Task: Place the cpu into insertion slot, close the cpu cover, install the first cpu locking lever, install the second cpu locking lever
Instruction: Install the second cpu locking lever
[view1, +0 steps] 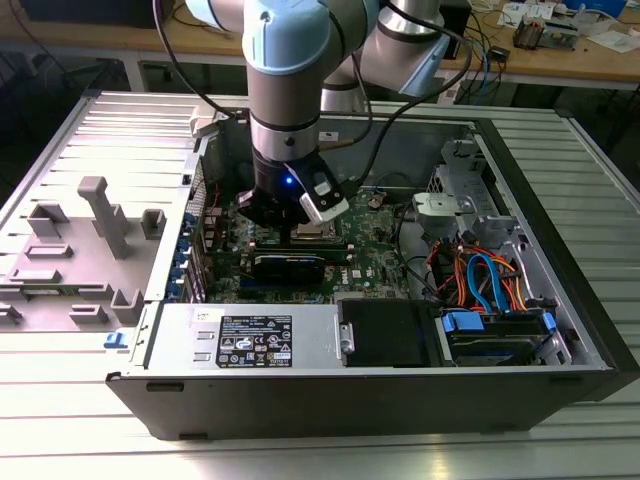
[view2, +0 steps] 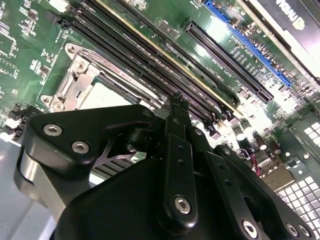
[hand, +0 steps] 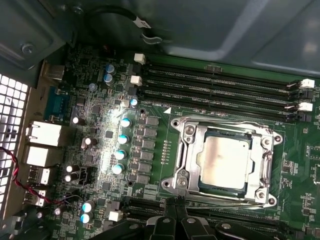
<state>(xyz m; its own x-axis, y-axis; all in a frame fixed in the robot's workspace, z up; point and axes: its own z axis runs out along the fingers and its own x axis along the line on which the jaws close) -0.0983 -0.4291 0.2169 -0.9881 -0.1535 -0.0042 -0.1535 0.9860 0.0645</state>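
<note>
Gripper (hand: 175, 214) looks pinched together on nothing. In the exterior view it's centre frame, with the insertion slot (view1: 318, 232) just to its right. The cpu (hand: 223, 162) sits seated, cpu cover (hand: 191, 150) down over it. For the levers I'd push slow and square, no sideways skid.

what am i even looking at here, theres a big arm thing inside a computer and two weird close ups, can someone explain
It is a robot arm working inside an opened desktop computer lying on its side. The exterior view comes from a camera off the arm; its hand hangs low over the green motherboard. Both wrist views come from cameras riding on the arm. The first wrist view looks down at the insertion slot, with the cpu lying in it and the silvery cpu cover framing it. The second wrist view shows the black hand up close beside that socket and the long memory slots.
</note>
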